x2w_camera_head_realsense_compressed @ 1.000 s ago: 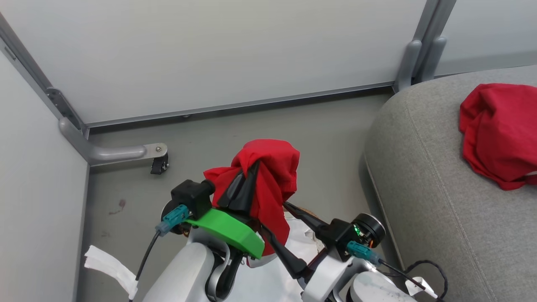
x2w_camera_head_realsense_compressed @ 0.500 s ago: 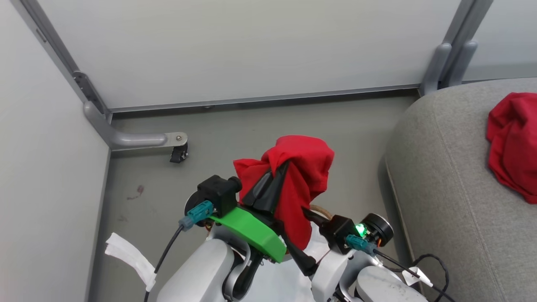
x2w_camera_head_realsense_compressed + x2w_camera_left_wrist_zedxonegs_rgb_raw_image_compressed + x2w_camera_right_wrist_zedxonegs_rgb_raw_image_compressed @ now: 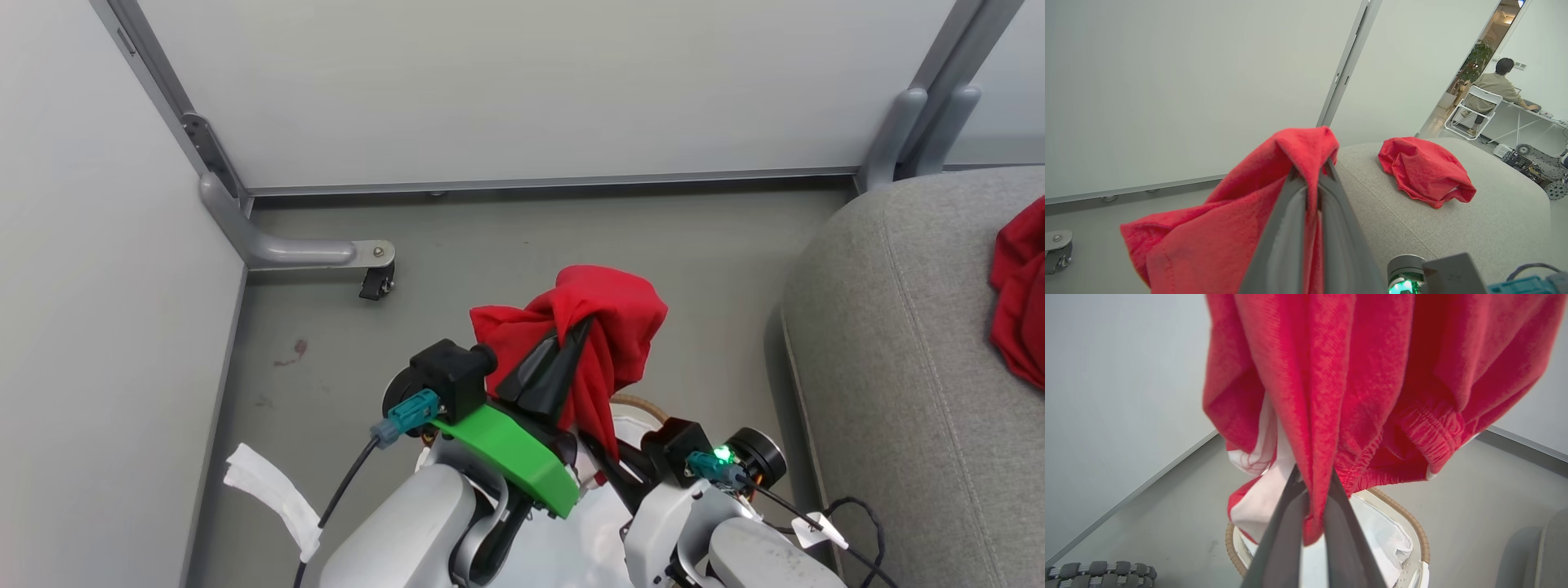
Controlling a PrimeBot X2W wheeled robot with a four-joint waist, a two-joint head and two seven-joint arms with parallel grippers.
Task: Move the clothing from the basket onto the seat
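Note:
A red garment hangs in the air above the basket, bunched over my left gripper, which is shut on its top fold. In the right wrist view my right gripper is shut on the same garment's lower hanging part, near its white panel. Below it stands the basket's brown woven rim with the white liner inside. The grey seat is to the right, and a second red garment lies on it, also seen in the left wrist view as a crumpled red garment.
Pale partition walls stand ahead and to the left, with a metal foot and caster on the grey floor. A white strip lies at the lower left. A black cable trails beside the seat. Far off, a person sits at a desk.
My right gripper has closed on the hanging lower part of the garment. The head camera has turned left, so the seat sits further right in the picture.

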